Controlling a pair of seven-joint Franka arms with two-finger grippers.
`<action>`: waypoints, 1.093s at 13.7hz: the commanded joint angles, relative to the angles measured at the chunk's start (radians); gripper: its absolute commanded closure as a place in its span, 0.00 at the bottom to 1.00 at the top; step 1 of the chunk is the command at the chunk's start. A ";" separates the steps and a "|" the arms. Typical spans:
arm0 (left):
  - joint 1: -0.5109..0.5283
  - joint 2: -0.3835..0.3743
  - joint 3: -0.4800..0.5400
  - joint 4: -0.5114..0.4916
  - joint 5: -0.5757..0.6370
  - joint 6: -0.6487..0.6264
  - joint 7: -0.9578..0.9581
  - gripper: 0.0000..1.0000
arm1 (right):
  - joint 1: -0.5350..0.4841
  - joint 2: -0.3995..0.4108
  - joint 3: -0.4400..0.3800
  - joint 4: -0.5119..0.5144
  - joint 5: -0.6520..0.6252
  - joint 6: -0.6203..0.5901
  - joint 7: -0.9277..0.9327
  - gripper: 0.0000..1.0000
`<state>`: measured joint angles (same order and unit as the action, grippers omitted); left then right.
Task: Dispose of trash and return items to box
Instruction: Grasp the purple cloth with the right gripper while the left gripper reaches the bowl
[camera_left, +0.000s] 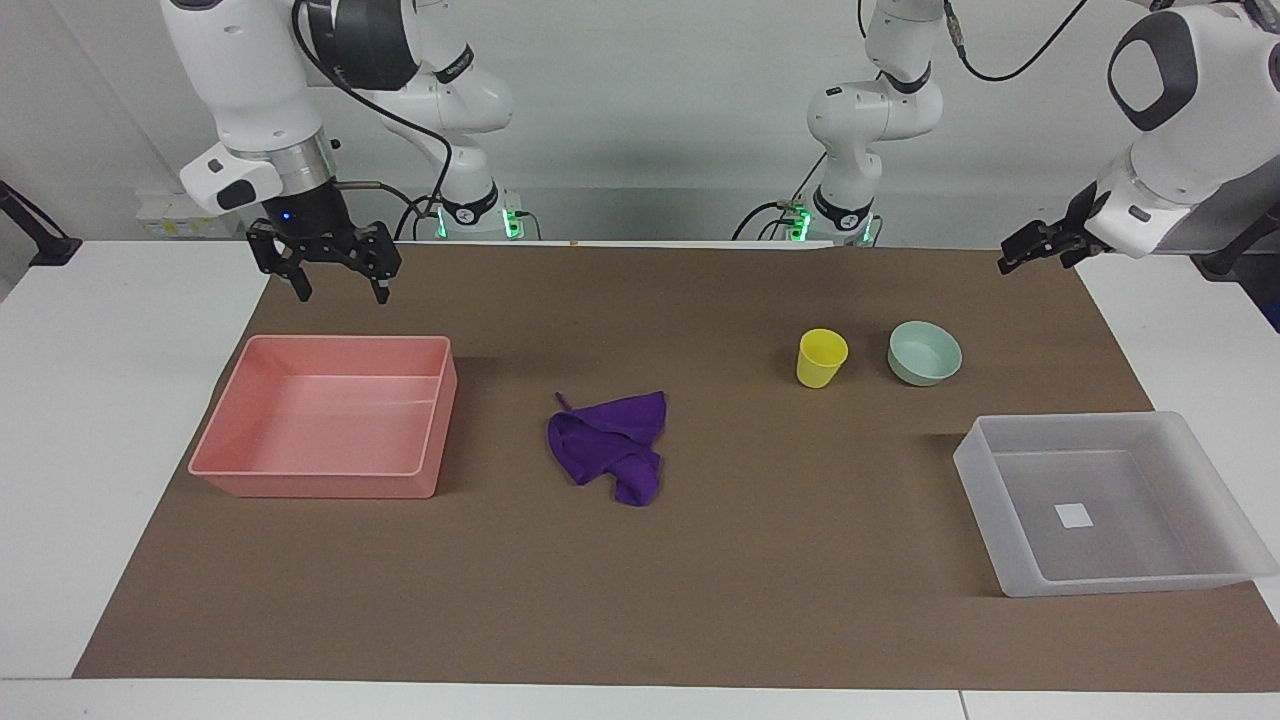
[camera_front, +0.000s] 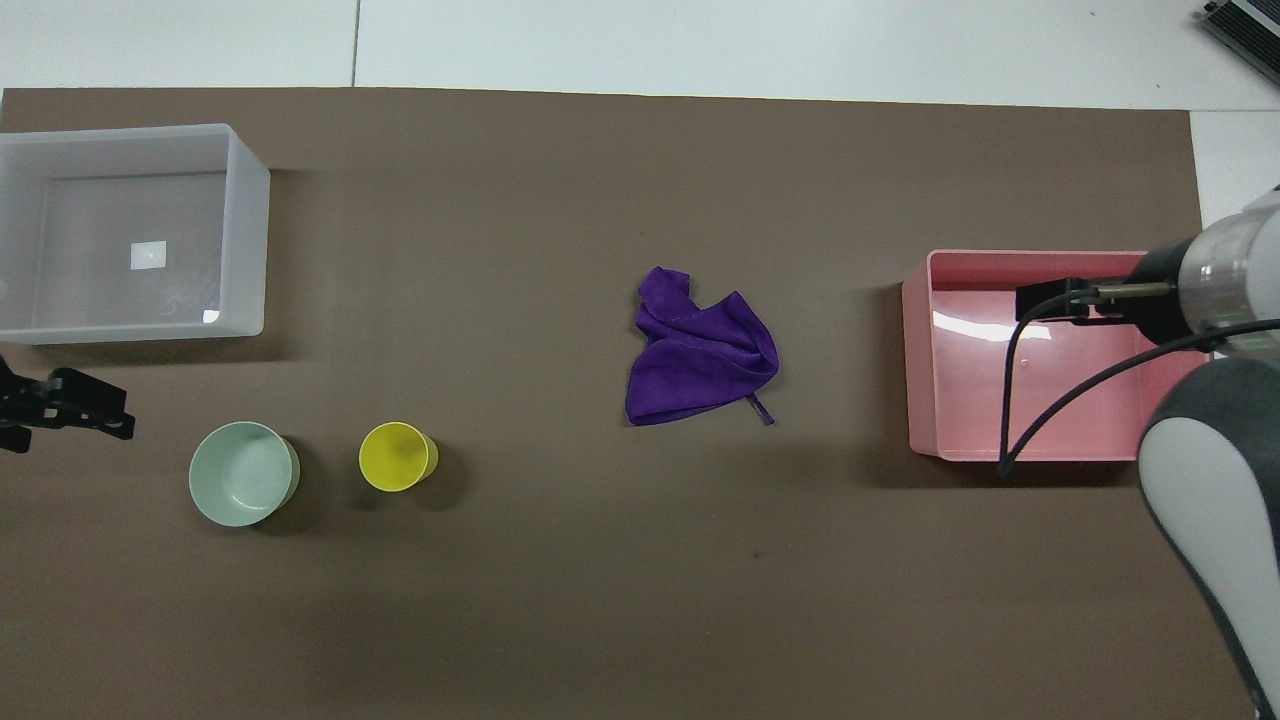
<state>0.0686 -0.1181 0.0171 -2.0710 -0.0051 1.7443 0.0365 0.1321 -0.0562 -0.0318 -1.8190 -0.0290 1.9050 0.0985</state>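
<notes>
The purple cloth (camera_left: 610, 445) (camera_front: 700, 355) lies crumpled at the middle of the brown mat. The yellow cup (camera_left: 821, 358) (camera_front: 397, 456) stands upright beside the mint-green bowl (camera_left: 924, 352) (camera_front: 243, 473), toward the left arm's end. The translucent box (camera_left: 975, 460) (camera_front: 250, 240) is empty, farther from the robots than the bowl. My right gripper (camera_left: 340, 288) (camera_front: 1045, 300) is open and empty, in the air high above the pink tray. My left gripper (camera_left: 1030, 260) (camera_front: 115, 418) is open and empty, in the air over the mat's edge beside the bowl.
An empty pink tray (camera_left: 440, 400) (camera_front: 915, 370) sits toward the right arm's end of the mat. White table surface borders the mat at both ends. A black cable (camera_front: 1010, 400) hangs from the right arm over the pink tray.
</notes>
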 joint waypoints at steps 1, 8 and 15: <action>-0.020 -0.111 0.004 -0.286 0.008 0.243 0.005 0.00 | 0.046 0.041 0.003 -0.035 0.003 0.080 0.047 0.00; 0.065 0.009 0.006 -0.360 0.007 0.494 0.126 0.00 | 0.171 0.209 0.003 -0.106 0.006 0.350 0.093 0.00; 0.060 0.121 0.004 -0.339 -0.055 0.532 0.118 0.93 | 0.308 0.409 0.003 -0.092 0.006 0.664 0.194 0.00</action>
<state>0.1339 -0.0277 0.0189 -2.4238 -0.0326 2.2618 0.1549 0.4123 0.3006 -0.0276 -1.9252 -0.0277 2.5100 0.2569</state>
